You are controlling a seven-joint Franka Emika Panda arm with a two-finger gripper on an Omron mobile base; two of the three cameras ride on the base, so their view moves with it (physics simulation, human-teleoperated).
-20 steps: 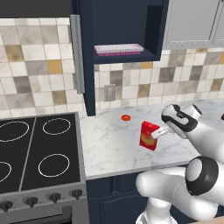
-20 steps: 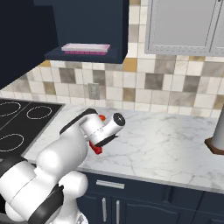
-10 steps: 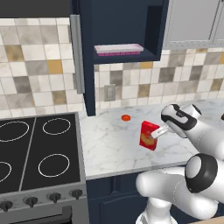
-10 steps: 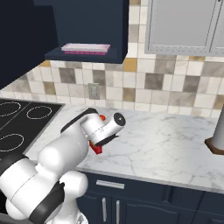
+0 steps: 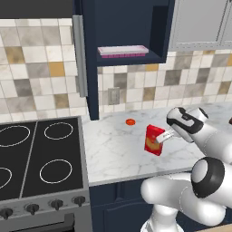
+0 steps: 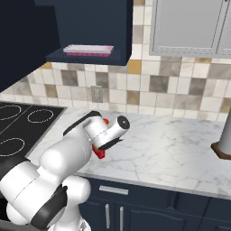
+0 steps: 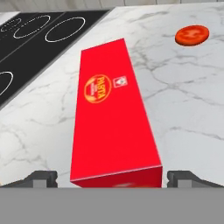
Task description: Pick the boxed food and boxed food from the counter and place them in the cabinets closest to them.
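Nothing much has shifted since the earlier frames: the red box [image 7: 113, 118] stands upright on the marble counter [image 5: 113, 149], and the gripper [image 7: 113, 178] has stayed wide open with one fingertip [image 7: 41, 178] on each side of the box's top, not yet clamped. Smooth cardboard, tall and narrow, it carries a yellow-orange oval reading "PASTA". A small flat red disc [image 7: 191, 34] lies beyond it; the black glass hob [image 5: 36, 156] sits alongside. Above, the navy cabinet [image 5: 129, 27] holds a pink tray [image 5: 123, 50]
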